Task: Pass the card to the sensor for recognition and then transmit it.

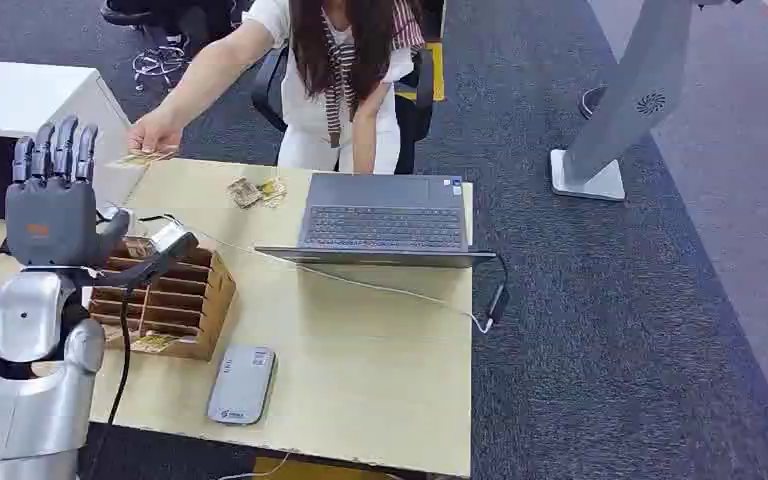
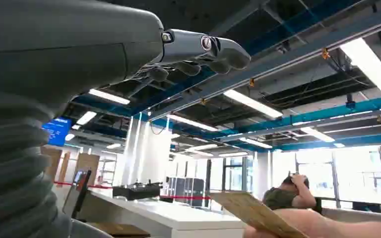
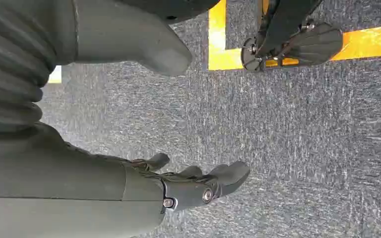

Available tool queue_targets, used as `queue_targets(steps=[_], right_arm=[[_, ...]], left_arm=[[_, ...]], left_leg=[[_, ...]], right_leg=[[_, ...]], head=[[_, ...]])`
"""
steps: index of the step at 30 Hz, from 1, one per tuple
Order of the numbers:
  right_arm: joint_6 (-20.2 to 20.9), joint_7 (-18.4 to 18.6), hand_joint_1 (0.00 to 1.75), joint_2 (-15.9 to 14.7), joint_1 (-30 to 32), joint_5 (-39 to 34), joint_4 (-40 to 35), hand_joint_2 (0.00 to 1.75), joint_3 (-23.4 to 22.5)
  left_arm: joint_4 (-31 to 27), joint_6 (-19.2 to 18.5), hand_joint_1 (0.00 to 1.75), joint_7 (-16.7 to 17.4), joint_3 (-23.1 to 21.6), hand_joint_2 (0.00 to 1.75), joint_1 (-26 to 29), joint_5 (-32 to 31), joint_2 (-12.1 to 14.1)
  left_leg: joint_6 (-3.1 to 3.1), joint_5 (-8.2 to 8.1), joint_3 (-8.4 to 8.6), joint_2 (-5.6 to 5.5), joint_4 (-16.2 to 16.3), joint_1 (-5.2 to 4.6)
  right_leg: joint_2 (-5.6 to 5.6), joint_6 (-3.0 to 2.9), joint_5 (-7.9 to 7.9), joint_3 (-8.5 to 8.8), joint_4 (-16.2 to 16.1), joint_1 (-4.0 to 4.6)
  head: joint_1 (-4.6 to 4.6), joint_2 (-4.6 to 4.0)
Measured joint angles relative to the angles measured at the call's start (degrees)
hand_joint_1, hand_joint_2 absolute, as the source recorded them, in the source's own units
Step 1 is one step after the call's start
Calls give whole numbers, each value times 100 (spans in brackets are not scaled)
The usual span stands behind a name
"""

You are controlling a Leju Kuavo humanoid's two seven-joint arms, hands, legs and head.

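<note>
Head view: the left hand [image 1: 52,200] is raised upright over the table's [image 1: 360,370] left side, fingers straight and apart, holding nothing. A person's hand [image 1: 153,133] holds a card [image 1: 143,157] at the table's far left corner. Partly hidden behind the arm, a card rack [image 1: 175,300] sits beside a grey sensor [image 1: 242,385]. Right wrist view: the right hand [image 3: 198,183] hangs over carpet, fingers loosely extended and empty.

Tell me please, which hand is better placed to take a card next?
The left hand: it is raised, open, beside the cardboard card rack on the table. The right hand hangs over the carpet floor, empty.
</note>
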Motion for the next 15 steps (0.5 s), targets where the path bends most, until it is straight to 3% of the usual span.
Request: queue_targets(steps=[15], right_arm=[[22, 9, 0, -17, -5, 157, 15, 175, 87]], left_arm=[[365, -214, 0, 219, -557, 175, -322, -192, -83]], left_leg=[[0, 0, -1, 2, 0, -1]], right_leg=[[1, 0, 0, -3, 0, 0]], head=[[0, 0]])
